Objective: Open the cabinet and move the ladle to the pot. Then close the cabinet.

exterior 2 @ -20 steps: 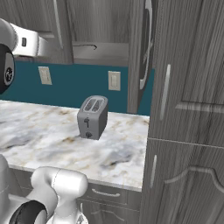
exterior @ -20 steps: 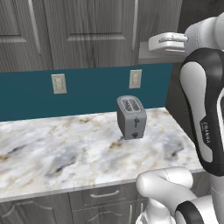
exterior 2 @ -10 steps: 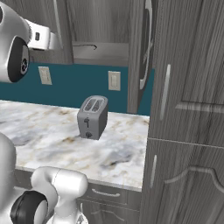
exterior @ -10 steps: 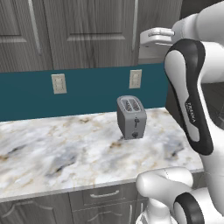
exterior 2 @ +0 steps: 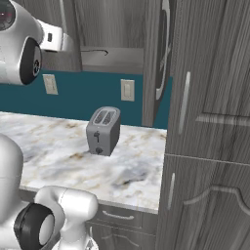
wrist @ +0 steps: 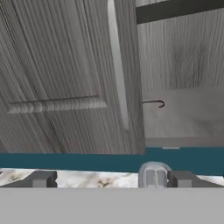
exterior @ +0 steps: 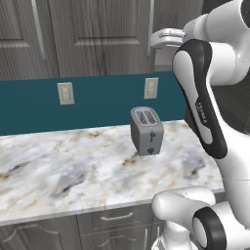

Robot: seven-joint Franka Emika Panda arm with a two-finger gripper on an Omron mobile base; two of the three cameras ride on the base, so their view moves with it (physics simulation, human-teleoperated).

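The dark grey wall cabinet point(exterior 2: 112, 24) has its right door point(exterior 2: 152, 63) swung out edge-on, baring a plain grey shelf point(wrist: 183, 116). On that shelf lies the ladle point(wrist: 154, 103), of which I make out just a thin dark hooked handle point(exterior 2: 100, 51). The cabinet's left door point(wrist: 57, 74) is closed, its slim silver handle point(wrist: 118, 65) straight ahead of the hand. My gripper point(wrist: 112, 179) is open and empty, held high in front of that closed door, short of the shelf. The pot is out of view.
A silver toaster point(exterior: 146, 131) stands on the marble counter point(exterior: 73, 171) below the cabinet. Two wall outlets point(exterior: 65, 93) sit on the teal backsplash. A tall dark cabinet column point(exterior 2: 210, 122) closes the counter's right end, and drawer fronts point(exterior: 114, 217) run under it.
The hand has crept a little toward the cabinet's closed left door while the elbow swung up and over. The toaster, the open door and the ladle have stayed put.
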